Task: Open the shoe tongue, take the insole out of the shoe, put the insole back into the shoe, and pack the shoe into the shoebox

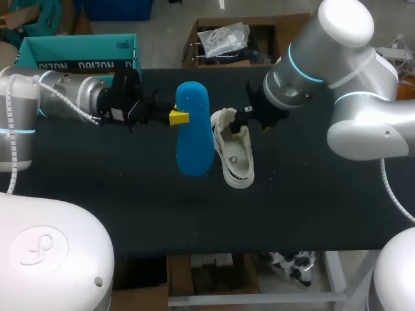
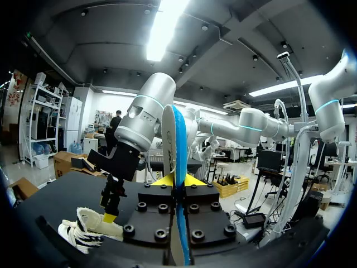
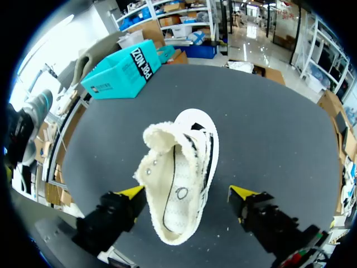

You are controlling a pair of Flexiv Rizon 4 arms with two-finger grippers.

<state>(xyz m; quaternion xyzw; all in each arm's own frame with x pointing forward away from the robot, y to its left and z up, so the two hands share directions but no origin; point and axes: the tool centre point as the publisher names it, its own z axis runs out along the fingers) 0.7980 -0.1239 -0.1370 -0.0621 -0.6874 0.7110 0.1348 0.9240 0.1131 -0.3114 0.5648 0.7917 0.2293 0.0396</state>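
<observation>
Yellow-tipped left gripper was clamped on the blue insole, holding it aloft just beside the shoe, arm stretched level across the table. Right gripper hovered over the shoe, fingers spread wide.

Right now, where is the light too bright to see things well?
Head view: glare whitens the right arm, but the shoe and insole show fine. Left wrist view: strong light overhead; the shoe looks dimmer than the insole. Right wrist view: the shoe is evenly lit on the dark table.
</observation>
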